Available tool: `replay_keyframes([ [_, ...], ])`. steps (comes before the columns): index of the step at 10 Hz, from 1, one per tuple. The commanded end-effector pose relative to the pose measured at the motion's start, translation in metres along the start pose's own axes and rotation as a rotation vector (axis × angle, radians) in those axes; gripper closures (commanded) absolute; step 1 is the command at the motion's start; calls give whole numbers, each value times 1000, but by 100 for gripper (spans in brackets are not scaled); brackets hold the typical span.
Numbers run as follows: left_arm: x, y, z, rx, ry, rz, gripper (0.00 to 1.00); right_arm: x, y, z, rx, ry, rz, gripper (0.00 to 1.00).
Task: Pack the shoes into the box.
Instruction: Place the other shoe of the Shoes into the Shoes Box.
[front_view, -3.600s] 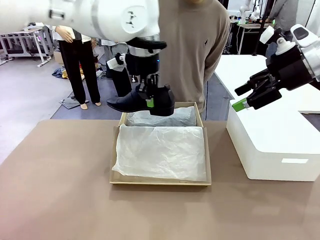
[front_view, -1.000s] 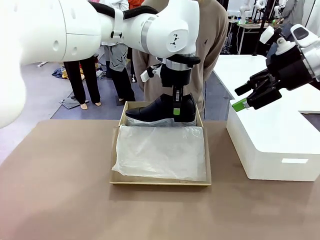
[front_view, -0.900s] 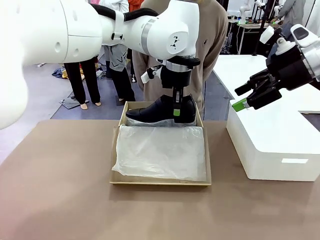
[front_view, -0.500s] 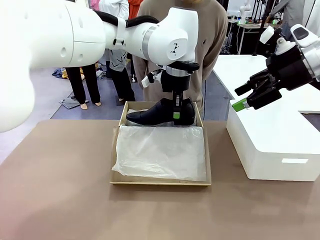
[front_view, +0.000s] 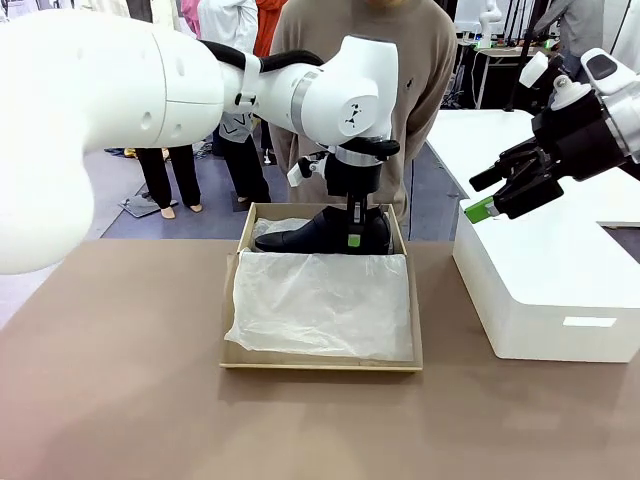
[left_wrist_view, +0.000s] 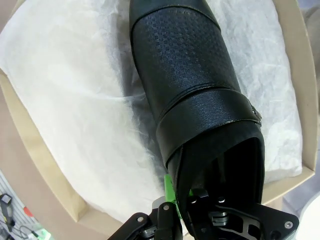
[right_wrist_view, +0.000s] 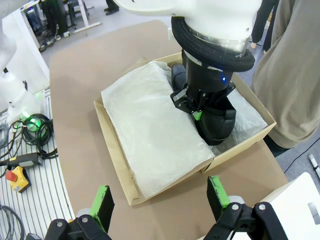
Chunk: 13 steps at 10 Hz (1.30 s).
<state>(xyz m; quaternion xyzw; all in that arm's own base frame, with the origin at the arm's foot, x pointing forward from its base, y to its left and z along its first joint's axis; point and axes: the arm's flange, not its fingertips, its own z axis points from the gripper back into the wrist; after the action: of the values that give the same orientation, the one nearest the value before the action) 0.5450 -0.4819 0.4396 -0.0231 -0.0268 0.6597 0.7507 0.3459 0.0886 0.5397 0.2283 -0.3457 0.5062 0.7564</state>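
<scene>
1. The shoe (front_view: 318, 238) had been lowered into the box's (front_view: 320, 366) far end, upper centre of the front view.
2. The left jaws pinched its heel collar; the right jaws hung spread.
3. Release looked due.

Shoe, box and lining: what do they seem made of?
The shoe looks like black leather, with an embossed grid grain and a semi-gloss strap. The box looks like matte brown cardboard with plain edges. The lining looks like thin white tissue paper, crinkled.
</scene>
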Motion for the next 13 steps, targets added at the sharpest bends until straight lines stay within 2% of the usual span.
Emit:
replay_keyframes([
  [1,-9,-7,5,-2,-26,45,100,0,-4,-2,12,-34,24,0],
  [4,-11,-5,1,38,-19,29,100,0,-4,-2,12,-34,24,0],
  [5,-11,-5,1,37,-17,30,96,0,-4,-2,12,-34,24,0],
  [7,-9,-4,6,28,-16,35,58,0,-4,-2,12,-34,24,0],
  [10,-3,1,42,13,16,67,0,0,-4,-2,12,-34,24,0],
  [13,5,8,74,19,26,91,0,0,-4,-2,12,-34,24,0],
])
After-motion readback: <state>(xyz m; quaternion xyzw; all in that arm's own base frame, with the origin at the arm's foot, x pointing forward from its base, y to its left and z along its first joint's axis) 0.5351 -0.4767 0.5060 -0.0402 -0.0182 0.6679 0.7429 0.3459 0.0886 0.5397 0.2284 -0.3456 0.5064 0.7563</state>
